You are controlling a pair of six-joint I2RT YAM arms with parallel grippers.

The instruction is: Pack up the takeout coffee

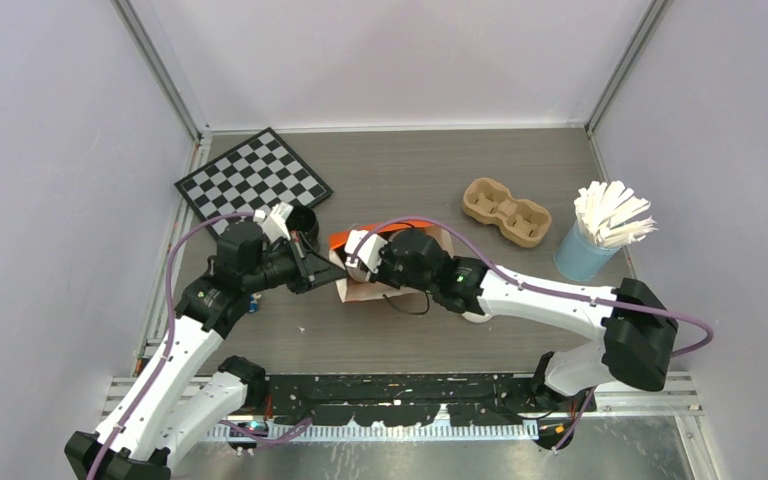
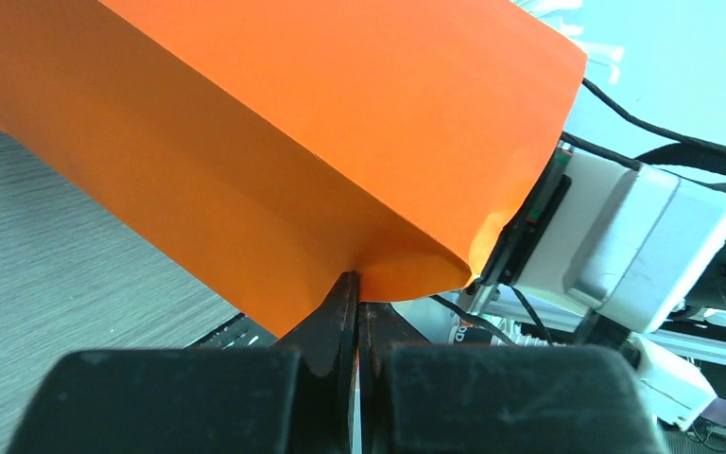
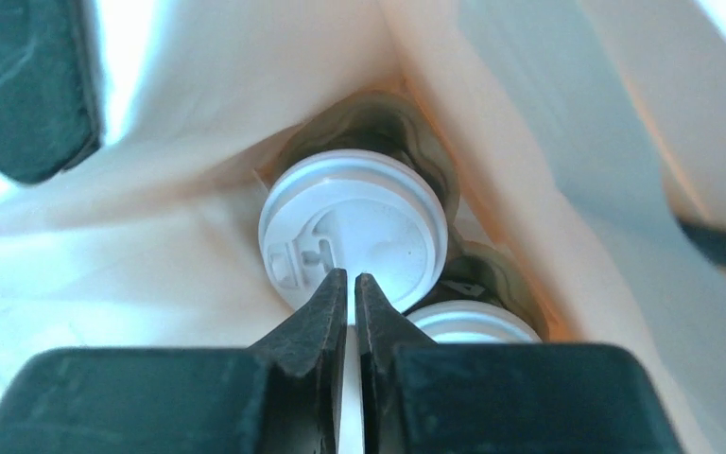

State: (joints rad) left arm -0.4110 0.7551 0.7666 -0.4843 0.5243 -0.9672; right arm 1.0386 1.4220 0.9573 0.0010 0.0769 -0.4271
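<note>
Right arm [image 1: 550, 295] inside orange bag [image 2: 293, 142], left fingers [image 2: 336, 322] pinching rim

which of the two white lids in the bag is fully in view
The upper lid, its sip tab showing; the lower lid is mostly hidden.

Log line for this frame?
left gripper: shut on orange bag rim | right gripper: inside bag, tips at takeout coffee lid

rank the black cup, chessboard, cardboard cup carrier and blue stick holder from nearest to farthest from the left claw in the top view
1. black cup, just behind the left claw
2. chessboard, back left
3. cardboard cup carrier, back right
4. blue stick holder, far right
</note>
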